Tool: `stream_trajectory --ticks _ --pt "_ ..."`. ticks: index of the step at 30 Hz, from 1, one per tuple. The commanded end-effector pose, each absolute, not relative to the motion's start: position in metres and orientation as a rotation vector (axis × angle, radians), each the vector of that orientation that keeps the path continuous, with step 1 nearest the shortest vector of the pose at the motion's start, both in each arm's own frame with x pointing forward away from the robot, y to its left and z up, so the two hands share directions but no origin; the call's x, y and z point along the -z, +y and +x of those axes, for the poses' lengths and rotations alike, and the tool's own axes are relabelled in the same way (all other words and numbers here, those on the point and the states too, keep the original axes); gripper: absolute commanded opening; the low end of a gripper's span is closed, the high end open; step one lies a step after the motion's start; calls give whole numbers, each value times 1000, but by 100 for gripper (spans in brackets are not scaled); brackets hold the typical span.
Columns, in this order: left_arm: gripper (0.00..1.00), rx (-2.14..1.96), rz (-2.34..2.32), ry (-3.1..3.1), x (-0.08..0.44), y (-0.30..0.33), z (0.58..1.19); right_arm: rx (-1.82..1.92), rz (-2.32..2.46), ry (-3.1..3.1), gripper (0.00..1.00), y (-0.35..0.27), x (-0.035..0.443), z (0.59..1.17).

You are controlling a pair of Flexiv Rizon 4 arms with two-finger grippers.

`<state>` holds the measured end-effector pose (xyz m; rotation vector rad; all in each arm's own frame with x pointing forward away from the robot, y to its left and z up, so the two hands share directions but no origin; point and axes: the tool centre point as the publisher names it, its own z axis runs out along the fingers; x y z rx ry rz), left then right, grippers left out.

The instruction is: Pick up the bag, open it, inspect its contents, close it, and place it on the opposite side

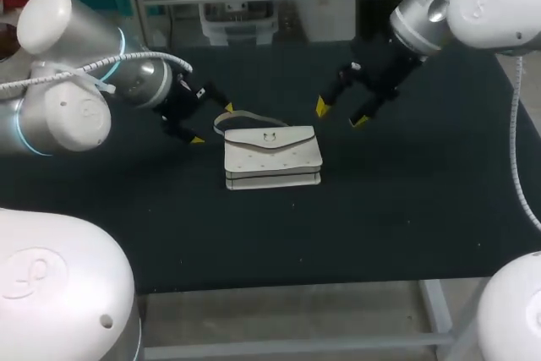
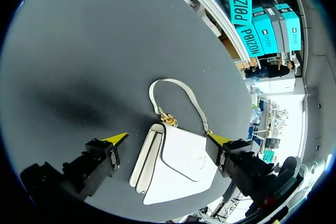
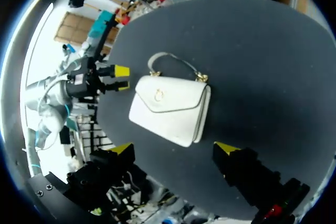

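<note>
Handbag [image 1: 272, 156] lies flap-closed on the surface [image 1: 406, 209], ungrasped. Left pincer [image 1: 212, 123] and right pincer [image 1: 341, 114] hover spread beside it, so every step remains.

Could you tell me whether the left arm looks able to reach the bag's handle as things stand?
Probably yes: the left gripper is open right beside the handle, which lies on the table behind the bag, with nothing between them.

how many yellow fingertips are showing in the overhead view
4. Two are on the left gripper, just off the left end of the bag. Two are on the right gripper, behind the bag's right end. None touches the bag, and none looks hidden.
</note>
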<state>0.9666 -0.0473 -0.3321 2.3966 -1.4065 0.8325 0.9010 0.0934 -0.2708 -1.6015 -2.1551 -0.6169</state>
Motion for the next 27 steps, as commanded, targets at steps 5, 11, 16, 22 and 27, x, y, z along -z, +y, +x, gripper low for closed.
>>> stream_trajectory --ticks 5,11,16,22,27 --pt "100 -939 2328 -1450 338 -54 968 713 -1696 -2086 100 106 277 929" --pt "100 -982 2224 -1542 339 -65 969 582 -1693 -1976 100 112 289 951" --pt "100 -934 2205 -1552 340 -66 971 533 -1711 -1886 100 115 300 953" --pt "98 -907 2148 -1548 343 -62 973 520 -1684 -1803 100 122 316 949" --pt "89 -865 2066 -1543 346 -60 972 514 -1662 -1759 100 133 327 941"
